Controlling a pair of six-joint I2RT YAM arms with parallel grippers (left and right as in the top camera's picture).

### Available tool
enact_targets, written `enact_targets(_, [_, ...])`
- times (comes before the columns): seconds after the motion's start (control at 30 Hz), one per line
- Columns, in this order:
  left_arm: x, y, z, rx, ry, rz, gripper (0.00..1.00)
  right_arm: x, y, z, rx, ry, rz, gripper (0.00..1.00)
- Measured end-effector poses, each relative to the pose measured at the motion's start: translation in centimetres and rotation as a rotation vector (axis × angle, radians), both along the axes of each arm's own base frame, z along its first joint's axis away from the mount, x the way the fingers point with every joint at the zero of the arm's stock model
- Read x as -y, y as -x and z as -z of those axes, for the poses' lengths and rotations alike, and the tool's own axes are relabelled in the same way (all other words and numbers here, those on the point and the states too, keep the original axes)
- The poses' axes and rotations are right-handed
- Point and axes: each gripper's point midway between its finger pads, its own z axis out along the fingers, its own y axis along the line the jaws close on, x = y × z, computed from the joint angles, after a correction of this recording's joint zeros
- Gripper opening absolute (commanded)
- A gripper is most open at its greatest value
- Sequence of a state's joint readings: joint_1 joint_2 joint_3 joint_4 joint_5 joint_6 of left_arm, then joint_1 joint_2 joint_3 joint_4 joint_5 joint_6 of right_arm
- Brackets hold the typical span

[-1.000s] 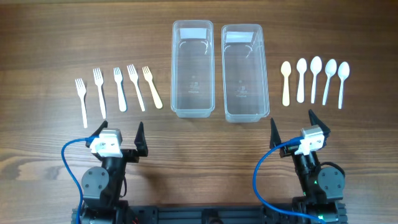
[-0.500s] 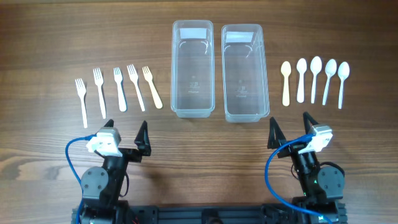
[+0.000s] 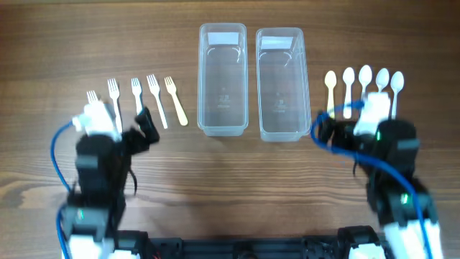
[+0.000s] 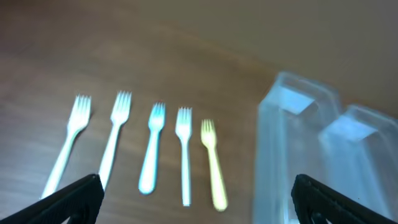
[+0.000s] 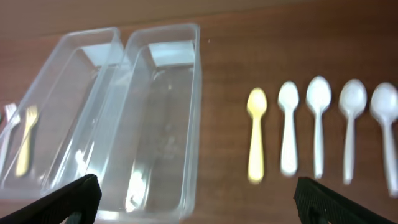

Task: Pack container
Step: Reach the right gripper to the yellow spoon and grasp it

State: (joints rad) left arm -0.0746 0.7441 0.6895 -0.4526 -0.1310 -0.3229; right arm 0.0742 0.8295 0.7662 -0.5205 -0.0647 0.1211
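Observation:
Two clear plastic containers stand side by side at the table's far middle, the left container and the right container, both empty. Several plastic forks lie in a row to their left, the rightmost a yellow fork. Several spoons lie to the right, the leftmost a yellow spoon. My left gripper is open and empty over the near ends of the forks. My right gripper is open and empty over the spoon handles.
The left wrist view shows my open left gripper, the yellow fork and both containers at the right. The right wrist view shows my open right gripper, the containers and the yellow spoon. Blue cables trail from both arms.
Both arms have moved away from the near table edge, the left toward the forks and the right toward the spoons. Both grippers stay open and empty.

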Motion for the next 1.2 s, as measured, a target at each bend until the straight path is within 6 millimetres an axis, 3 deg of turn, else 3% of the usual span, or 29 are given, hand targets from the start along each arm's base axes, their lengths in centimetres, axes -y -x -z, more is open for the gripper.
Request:
enact_targets(0.1, [-1.2, -3.3, -0.7, -0.112, -0.038, -0.028, 1.0, 0.9, -3.7, -2.4, -0.043, 0.038, 0.022, 1.0])
enact_targets(0.17, [-2.7, -5.9, -1.0, -0.172, -0.052, -0.054, 1.0, 2.0, -5.6, -2.8, -0.103, 0.032, 0.039, 1.0])
enact_targets(0.3, [-5.9, -9.9, -0.9, -0.224, -0.014, -0.091, 1.0, 2.0, -7.7, -1.6, -0.241, -0.093, -0.025, 1.0])
enact_targets(0.4, [-8.7, -11.6, 0.5, -0.262, 0.048, -0.116, 1.0, 0.5, -8.7, -0.1, -0.284, -0.168, -0.121, 0.89])
enact_targets(0.53, [-10.7, -11.6, 3.6, -0.341, 0.102, -0.143, 1.0, 0.4, -10.2, 2.1, -0.328, -0.211, -0.108, 0.89])
enact_targets(0.63, [-11.3, -11.4, 4.5, -0.364, 0.116, -0.152, 1.0, 1.8, -10.7, 5.8, -0.435, -0.184, -0.021, 0.89])
enact_targets(0.8, [-11.2, -11.4, 4.5, -0.366, 0.124, -0.145, 1.0, 4.1, -10.5, 11.0, -0.578, -0.097, 0.077, 0.88])
enact_targets(1.07, [-11.2, -11.4, 4.5, -0.366, 0.124, -0.145, 1.0, 5.1, -10.3, 15.9, -0.71, -0.041, 0.079, 0.79])
enact_targets(1.2, [-11.2, -11.3, 4.5, -0.366, 0.124, -0.145, 1.0, 5.4, -11.5, 17.3, -0.69, -0.027, 0.074, 0.79])
